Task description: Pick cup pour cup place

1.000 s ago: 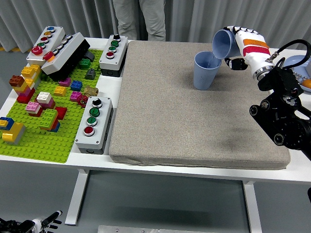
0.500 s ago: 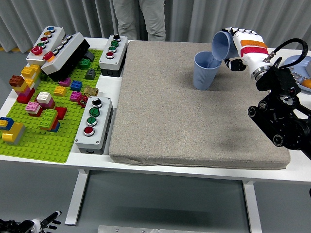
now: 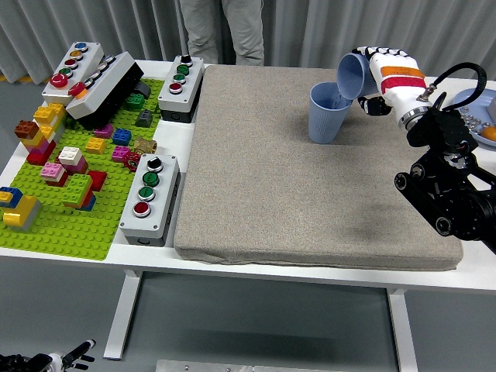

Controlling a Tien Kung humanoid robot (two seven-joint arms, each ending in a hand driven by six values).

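Near the bench's (image 3: 70, 260) far right corner, the right hand (image 3: 390, 77) has its fingers wrapped around the tilted cup (image 3: 353, 75), mouth over the upright cup (image 3: 326, 113) on the grey mat (image 3: 294, 186). Tipping further could nudge the lower rim and topple it.

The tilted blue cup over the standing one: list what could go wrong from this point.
1. The tilted cup in the right hand has its mouth at the rim of the standing cup; a small drift could send contents onto the grey mat.
2. The two cups look to be touching or nearly so, so a nudge might tip the standing one, which nothing steadies.
3. The standing cup sits near the mat's far edge, so a knock could push it off the mat.
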